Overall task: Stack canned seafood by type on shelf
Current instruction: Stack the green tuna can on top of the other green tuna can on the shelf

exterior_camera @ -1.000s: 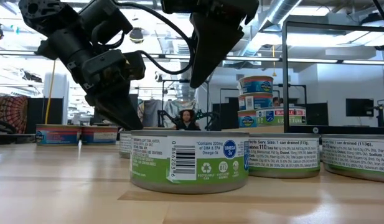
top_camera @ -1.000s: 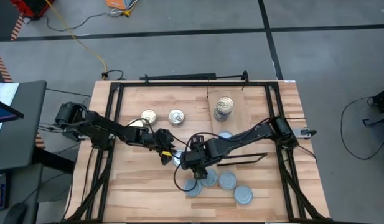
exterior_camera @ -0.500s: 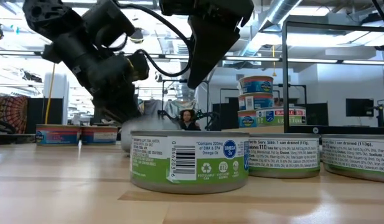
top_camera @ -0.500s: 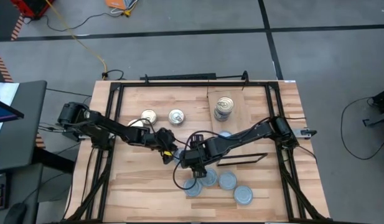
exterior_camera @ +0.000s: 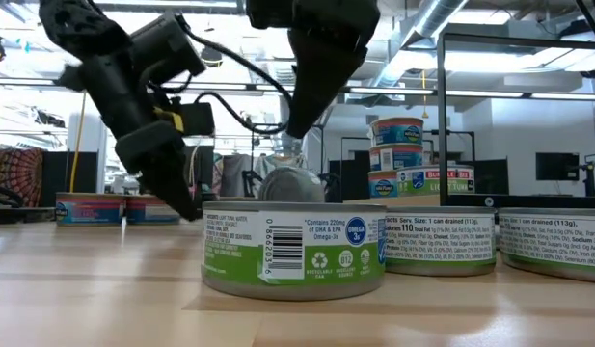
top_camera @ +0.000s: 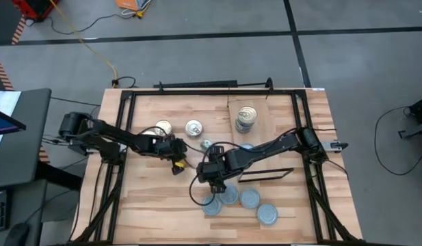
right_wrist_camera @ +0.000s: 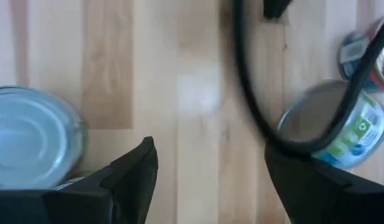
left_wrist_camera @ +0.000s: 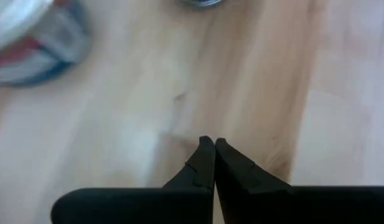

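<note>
Two end effectors near desk centre. Left end effector [top_camera: 178,166] fully closed, fingers pinched together, nothing held, bare wood beneath. Right end effector [top_camera: 212,179] spread wide, empty, above silvery-blue tins [top_camera: 229,196] grouped toward near edge. One silvery tin [top_camera: 206,145] tilted on edge at mid-desk. Gold-top tins [top_camera: 193,128] left of shelf [top_camera: 265,113]; gold-top stack [top_camera: 245,117] already on shelf, far right. Step judged: pickup of silvery tin not secured. Next move calls for drawing left end effector away to the left, moving open right one over tin to take it.
</note>
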`<state>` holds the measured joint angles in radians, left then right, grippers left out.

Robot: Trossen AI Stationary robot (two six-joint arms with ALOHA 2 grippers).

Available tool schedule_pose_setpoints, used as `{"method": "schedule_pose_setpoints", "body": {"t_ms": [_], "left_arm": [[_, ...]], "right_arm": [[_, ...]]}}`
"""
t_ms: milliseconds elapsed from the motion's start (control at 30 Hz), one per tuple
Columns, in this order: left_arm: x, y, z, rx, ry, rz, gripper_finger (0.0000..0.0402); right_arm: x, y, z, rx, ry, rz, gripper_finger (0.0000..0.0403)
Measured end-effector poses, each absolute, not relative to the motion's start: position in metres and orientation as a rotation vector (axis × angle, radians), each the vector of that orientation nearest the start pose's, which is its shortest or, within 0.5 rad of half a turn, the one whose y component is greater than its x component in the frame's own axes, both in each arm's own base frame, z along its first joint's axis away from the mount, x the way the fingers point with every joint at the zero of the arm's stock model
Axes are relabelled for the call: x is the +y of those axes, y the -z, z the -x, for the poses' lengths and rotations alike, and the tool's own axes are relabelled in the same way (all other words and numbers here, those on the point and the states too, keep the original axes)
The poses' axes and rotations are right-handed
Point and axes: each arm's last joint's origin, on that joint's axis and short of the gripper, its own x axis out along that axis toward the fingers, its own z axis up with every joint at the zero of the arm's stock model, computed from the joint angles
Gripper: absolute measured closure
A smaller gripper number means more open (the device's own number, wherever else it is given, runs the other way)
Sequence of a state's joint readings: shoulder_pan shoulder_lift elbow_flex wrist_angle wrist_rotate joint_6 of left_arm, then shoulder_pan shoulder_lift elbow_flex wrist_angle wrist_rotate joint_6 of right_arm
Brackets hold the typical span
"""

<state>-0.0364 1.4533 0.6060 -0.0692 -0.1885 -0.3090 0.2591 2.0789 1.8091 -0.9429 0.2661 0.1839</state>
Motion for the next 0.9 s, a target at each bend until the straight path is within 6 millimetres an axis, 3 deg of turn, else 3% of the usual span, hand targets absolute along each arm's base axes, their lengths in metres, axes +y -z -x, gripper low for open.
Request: {"method": "schedule_pose_setpoints", "body": {"t_ms": [267,667,900], "left_arm": [[-0.016,-0.167,-0.245,0.779,-0.353,0.090,0.0395],[-0.021,-0.179,-0.243,0.700,-0.387,0.051,0.0238],[-0.029,-0.192,-0.207,0.538,-0.457,0.023,0.0217]], "right_arm": [[0.085,-0.235,-0.419,1.241,0.145,0.166,0.0085],[0.055,-0.251,-0.406,1.320,0.174,0.178,0.0085],[0.035,-0.253,-0.413,1.269,0.203,0.150,0.0085]]}}
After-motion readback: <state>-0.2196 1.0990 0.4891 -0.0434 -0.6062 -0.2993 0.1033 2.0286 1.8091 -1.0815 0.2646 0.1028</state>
